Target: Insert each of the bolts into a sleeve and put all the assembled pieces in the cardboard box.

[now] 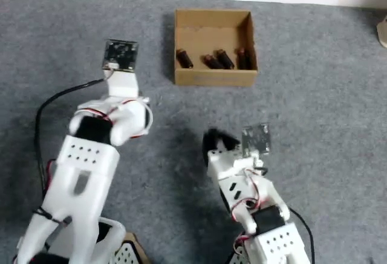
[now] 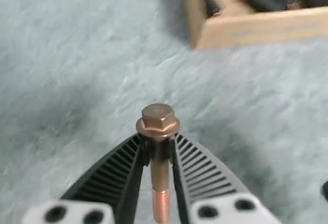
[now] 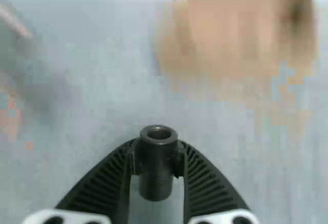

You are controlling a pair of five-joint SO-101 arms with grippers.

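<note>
My left gripper (image 2: 159, 143) is shut on a copper bolt (image 2: 158, 123). The bolt's hex head stands just past the fingertips and its shank runs back between them, above the grey carpet. My right gripper (image 3: 156, 149) is shut on a black sleeve (image 3: 156, 168) whose open bore faces away from the wrist. In the high view the right gripper (image 1: 216, 141) sits low in the middle, below the cardboard box (image 1: 213, 78). The left arm (image 1: 115, 122) is to the left of the box. Several dark assembled pieces (image 1: 213, 60) lie in the box.
Grey carpet (image 1: 314, 95) covers the table around the box. The box corner (image 2: 215, 32) lies ahead of the left gripper, off to one side. The box (image 3: 236, 34) lies ahead of the right gripper. Cables trail from both arms.
</note>
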